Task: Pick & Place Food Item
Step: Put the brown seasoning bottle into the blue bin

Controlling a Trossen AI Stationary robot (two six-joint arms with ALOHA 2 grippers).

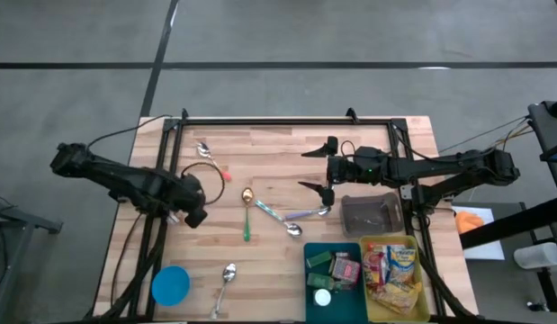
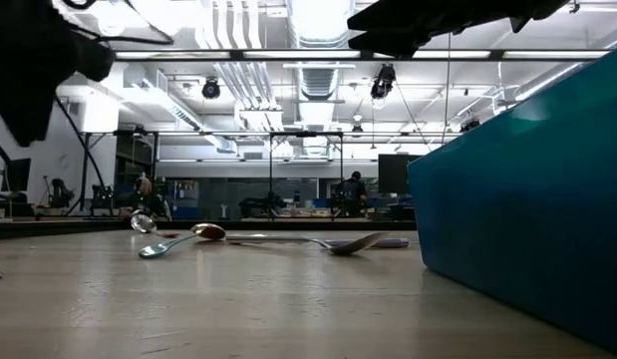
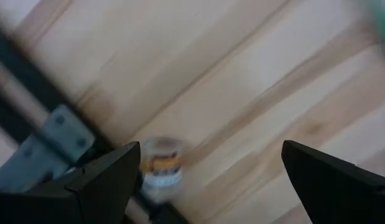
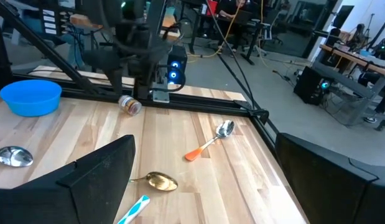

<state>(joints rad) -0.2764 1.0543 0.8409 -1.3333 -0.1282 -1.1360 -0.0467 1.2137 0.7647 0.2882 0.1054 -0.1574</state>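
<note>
A small jar with a yellow label (image 3: 160, 163) lies on the wooden table beside the black frame rail at the left; it also shows in the right wrist view (image 4: 130, 106). My left gripper (image 1: 193, 205) points down above the table close to that jar, open (image 3: 211, 147), with nothing between its fingers. More food items fill a teal bin (image 1: 307, 256) and a yellow bin (image 1: 426, 288) at the near right. My right gripper (image 1: 305, 169) hangs level over the table's middle right, open (image 4: 204, 143) and empty.
Several spoons lie about the table: an orange-handled one (image 1: 211, 157), a green-handled one (image 1: 247, 216), a blue-handled one (image 1: 276, 212) and a plain one (image 1: 226, 281). A blue bowl (image 1: 170, 285) stands near left, a grey container (image 1: 372, 214) at the right.
</note>
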